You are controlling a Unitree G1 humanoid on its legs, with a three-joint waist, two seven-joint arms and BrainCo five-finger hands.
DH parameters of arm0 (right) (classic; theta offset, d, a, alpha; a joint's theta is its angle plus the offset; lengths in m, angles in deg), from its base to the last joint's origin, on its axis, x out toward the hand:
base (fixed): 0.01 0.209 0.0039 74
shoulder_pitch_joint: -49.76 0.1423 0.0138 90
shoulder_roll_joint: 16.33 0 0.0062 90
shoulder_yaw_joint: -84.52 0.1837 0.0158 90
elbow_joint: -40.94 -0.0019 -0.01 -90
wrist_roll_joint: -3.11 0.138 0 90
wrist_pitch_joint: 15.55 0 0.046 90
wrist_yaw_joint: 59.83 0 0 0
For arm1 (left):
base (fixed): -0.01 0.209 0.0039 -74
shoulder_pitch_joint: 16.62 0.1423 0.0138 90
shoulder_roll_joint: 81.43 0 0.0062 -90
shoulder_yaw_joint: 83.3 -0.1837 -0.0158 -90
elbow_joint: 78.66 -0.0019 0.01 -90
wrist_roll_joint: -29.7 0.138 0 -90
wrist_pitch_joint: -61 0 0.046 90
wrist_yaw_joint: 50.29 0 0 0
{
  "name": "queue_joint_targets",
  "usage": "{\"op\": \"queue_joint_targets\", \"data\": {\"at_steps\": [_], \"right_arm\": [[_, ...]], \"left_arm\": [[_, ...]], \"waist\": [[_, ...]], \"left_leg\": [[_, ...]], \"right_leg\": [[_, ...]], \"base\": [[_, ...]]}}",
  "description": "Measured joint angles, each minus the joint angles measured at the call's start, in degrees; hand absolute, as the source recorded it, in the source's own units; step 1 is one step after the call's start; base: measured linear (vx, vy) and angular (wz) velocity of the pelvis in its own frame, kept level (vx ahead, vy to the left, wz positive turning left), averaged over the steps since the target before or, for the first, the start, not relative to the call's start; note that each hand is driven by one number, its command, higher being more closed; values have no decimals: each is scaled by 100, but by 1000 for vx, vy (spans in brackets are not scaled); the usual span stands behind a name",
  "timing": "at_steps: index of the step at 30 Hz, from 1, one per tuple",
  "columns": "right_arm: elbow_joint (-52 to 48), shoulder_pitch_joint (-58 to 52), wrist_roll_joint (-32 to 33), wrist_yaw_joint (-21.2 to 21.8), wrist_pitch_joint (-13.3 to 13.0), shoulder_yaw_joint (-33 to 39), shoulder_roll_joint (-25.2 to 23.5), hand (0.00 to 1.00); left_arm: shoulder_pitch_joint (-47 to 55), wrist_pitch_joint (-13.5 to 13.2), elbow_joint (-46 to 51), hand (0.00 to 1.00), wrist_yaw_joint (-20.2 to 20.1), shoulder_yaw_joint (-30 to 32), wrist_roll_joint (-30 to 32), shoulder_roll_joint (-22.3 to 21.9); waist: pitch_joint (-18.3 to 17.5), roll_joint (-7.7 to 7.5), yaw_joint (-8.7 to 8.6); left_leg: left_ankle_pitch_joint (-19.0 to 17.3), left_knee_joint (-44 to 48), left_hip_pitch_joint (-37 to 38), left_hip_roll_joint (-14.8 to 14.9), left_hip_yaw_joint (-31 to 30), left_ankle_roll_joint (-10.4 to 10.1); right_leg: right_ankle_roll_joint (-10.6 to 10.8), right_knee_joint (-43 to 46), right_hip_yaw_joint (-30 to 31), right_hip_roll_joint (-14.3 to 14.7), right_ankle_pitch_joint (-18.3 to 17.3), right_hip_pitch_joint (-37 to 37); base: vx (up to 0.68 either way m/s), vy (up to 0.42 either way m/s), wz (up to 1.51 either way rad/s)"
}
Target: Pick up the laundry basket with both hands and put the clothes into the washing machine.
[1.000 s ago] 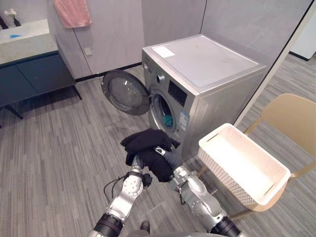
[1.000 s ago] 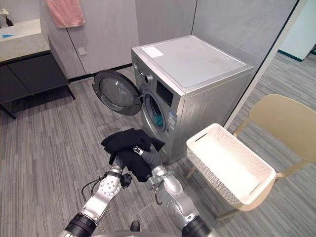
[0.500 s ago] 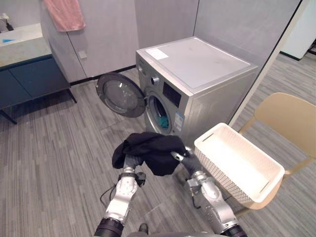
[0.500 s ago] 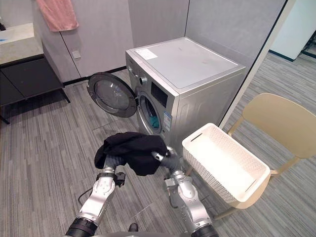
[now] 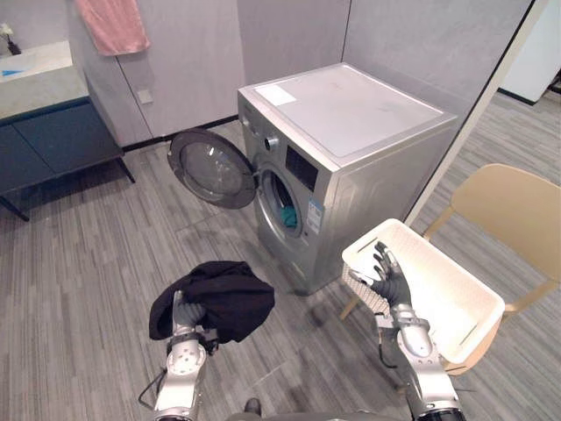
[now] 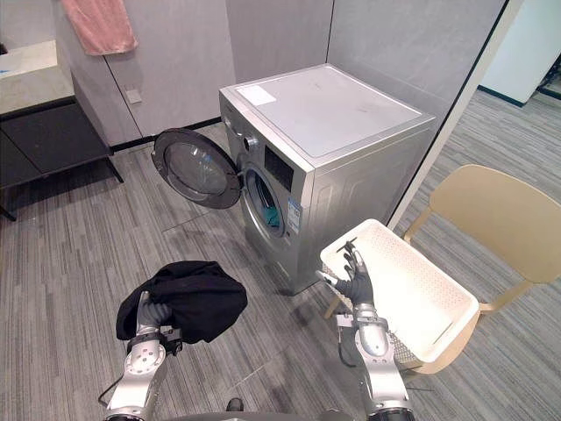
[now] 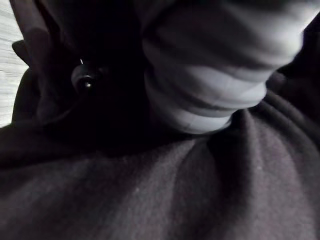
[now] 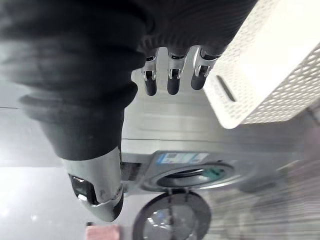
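Hanging over the robot's left hand (image 5: 182, 317), low at the near left above the grey plank floor (image 5: 79, 263), is one black garment (image 5: 219, 294), bunched and drooping on both sides of the wrist. The left wrist view shows dark folds of the cloth pressed close against the hand, and whether the hand is clasping the cloth cannot be told. On the other side, the right hand (image 5: 383, 272) is raised with its fingers (image 8: 173, 80) straight and spread, holding nothing, just in front of the near corner of the single white laundry basket (image 5: 451, 298). The perforated basket rests on the seat of one beige chair (image 5: 513, 206), whose back rises at the right.

Behind hand and basket stands one silver front-loading washing machine (image 5: 351, 114), beside a grey partition wall. Its round door (image 5: 210, 168) is swung wide open to the left, and one teal piece of cloth (image 5: 287, 215) shows inside the drum. Farther back at the left is one dark blue cabinet (image 5: 53, 140) with a pale top, and one pink towel (image 5: 112, 22) hangs on the rear wall above it.
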Motion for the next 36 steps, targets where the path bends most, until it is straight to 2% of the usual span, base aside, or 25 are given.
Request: {"op": "queue_joint_targets", "data": {"at_steps": [5, 8, 9, 11, 12, 13, 15, 18, 19, 20, 21, 22, 23, 24, 25, 26, 27, 30, 32, 33, 34, 35, 36], "right_arm": [[1442, 99, -407, 9, 105, 31, 74, 0], [1975, 167, -628, -3, 193, 55, 143, 0], [2251, 238, -750, -6, 200, 98, 172, 0], [2681, 284, -811, -40, 234, 296, 166, 0], [2893, 291, -818, -52, 267, 349, 203, 0], [3088, 314, -870, -67, 312, 384, 264, 0], [3370, 467, -1002, -130, 418, 398, 199, 0], [3527, 527, -1175, -182, 425, 597, 104, 0], [3658, 616, -1214, -230, 429, 670, 102, 0], [3663, 655, -1265, -266, 438, 741, 118, 0], [3657, 651, -1274, -267, 440, 744, 124, 0], [3610, 570, -1279, -267, 452, 727, 147, 0], [3580, 471, -1271, -263, 447, 718, 108, 0], [3580, 435, -1269, -261, 447, 716, 79, 0], [3581, 365, -1255, -250, 450, 712, 40, 0], [3579, 342, -1241, -246, 459, 693, 23, 0], [3571, 346, -1205, -247, 459, 688, 22, 0], [3346, 354, -1147, -253, 430, 593, 41, 0], [3343, 294, -1141, -253, 434, 598, 41, 0], [3343, 282, -1141, -253, 434, 598, 39, 0], [3294, 255, -1141, -254, 434, 598, 38, 0], [3226, 228, -1141, -251, 437, 597, 40, 0], [3063, 137, -1141, -248, 436, 561, 25, 0]], "left_arm": [[-2, 35, -709, 100, -26, 311, -73, 113], [-9, 37, -976, 100, -65, 314, -118, 134], [-50, 38, -1050, 100, -117, 303, -118, 133], [-148, 53, -1140, 100, -135, 248, -116, 130], [-189, 56, -1147, 100, -135, 261, -116, 93], [-163, 59, -1246, 100, -135, 276, -115, 90], [-145, 80, -1476, 100, -141, 302, -111, 200], [-55, 98, -1713, 100, -265, 303, -98, 218], [71, 117, -1711, 100, -300, 303, -98, 196], [288, 128, -1684, 100, -368, 303, -97, 184], [326, 134, -1683, 100, -373, 302, -97, 180], [448, 154, -1666, 100, -383, 292, -91, 180], [451, 164, -1659, 100, -382, 293, -82, 228], [424, 165, -1657, 100, -381, 293, -73, 265], [358, 165, -1629, 100, -382, 294, -55, 322], [341, 165, -1616, 100, -381, 300, -49, 343], [346, 170, -1617, 100, -383, 297, -49, 342], [197, 188, -1621, 100, -393, 250, -47, 320], [-49, 184, -1627, 100, -435, 247, -44, 331], [-75, 181, -1627, 100, -445, 251, -43, 337], [-74, 180, -1626, 100, -479, 247, -30, 344], [-71, 177, -1615, 100, -488, 246, -6, 333], [5, 165, -1539, 100, -495, 209, 15, 330]], "waist": [[33, 37, 10], [137, 96, 19], [261, 108, 12], [369, 57, 3], [434, 5, -3], [420, 191, 14], [493, 86, 17], [562, 24, 16], [578, -29, 33], [627, -79, 26], [629, -82, 27], [645, -91, -63], [689, -26, -143], [731, -16, -160], [829, -48, -193], [928, -82, -199], [948, -80, -217], [1075, -89, -441], [1145, -138, -525], [1141, -172, -514], [1142, -193, -544], [1134, -169, -590], [1097, -107, -637]], "left_leg": [[29, -4, -193, 30, -133, -37], [69, 32, -371, -5, -299, -88], [148, 105, -533, -69, -338, -61], [535, 208, -941, -258, 254, 168], [403, 324, -1082, -258, 1260, 371], [-36, 602, -1175, -88, 2512, 859], [13, 862, -1288, -129, 2744, 770], [-164, 905, -1245, -295, 2525, 834], [-417, 1004, -1204, -373, 2525, 855], [-709, 1114, -1127, -520, 2483, 853], [-725, 1121, -1103, -552, 2457, 869], [-805, 1117, -985, -664, 2342, 939], [-864, 1141, -894, -660, 2107, 953], [-877, 1132, -835, -643, 1979, 964], [-903, 1070, -686, -640, 1778, 963], [-941, 968, -493, -656, 1725, 945], [-980, 947, -421, -661, 1706, 934], [-1202, 967, -132, -640, 1445, 848], [-1371, 1022, 161, -625, 1289, 607], [-1439, 1059, 248, -625, 1272, 521], [-1609, 1113, 428, -581, 1187, 286], [-1702, 1142, 512, -509, 1151, 197], [-1835, 1306, 631, -312, 1137, -5]], "right_leg": [[-23, -243, -192, 77, 88, 29], [-15, -251, -406, 39, 83, 12], [13, -233, -613, -45, 46, 0], [29, -218, -1093, -343, -43, -1], [41, -210, -1320, -440, -53, 10], [123, -102, -1497, -425, -110, 36], [221, -24, -1673, -563, -95, 97], [356, -211, -1894, -618, -78, 406], [470, -13, -1922, -777, -169, 448], [481, 821, -1746, -1183, -309, 281], [428, 1050, -1681, -1269, -316, 213], [-114, 2133, -1061, -1561, -128, -236], [-214, 2916, -88, -1379, -122, -716], [-107, 3137, 298, -1154, -258, -862], [-92, 3418, 767, -752, -514, -1131], [-161, 3393, 918, -488, -675, -1411], [-205, 3274, 915, -386, -705, -1597], [-156, 1966, 732, -5, -574, -2112], [-170, -33, 609, 121, 324, -2068], [-170, -291, 608, 125, 505, -2089], [-242, -469, 612, 123, 769, -2101], [-387, -320, 596, 129, 913, -2099], [-627, 67, 482, 204, 1074, -2099]], "base": [[48, -29, 14], [32, -18, 43], [-19, 11, 90], [-79, 103, 124], [-42, 166, 115], [36, 148, 89], [128, 98, 62], [125, 57, 55], [147, 108, 24], [105, 106, 17], [137, 145, 29], [188, 157, 56], [228, 137, 71], [248, 50, 86], [245, -3, 72], [281, -17, 57], [228, -12, 26], [292, -62, 44], [442, -140, 52], [505, -181, 35], [430, -170, 32], [694, -281, 45], [611, -291, 32]]}}
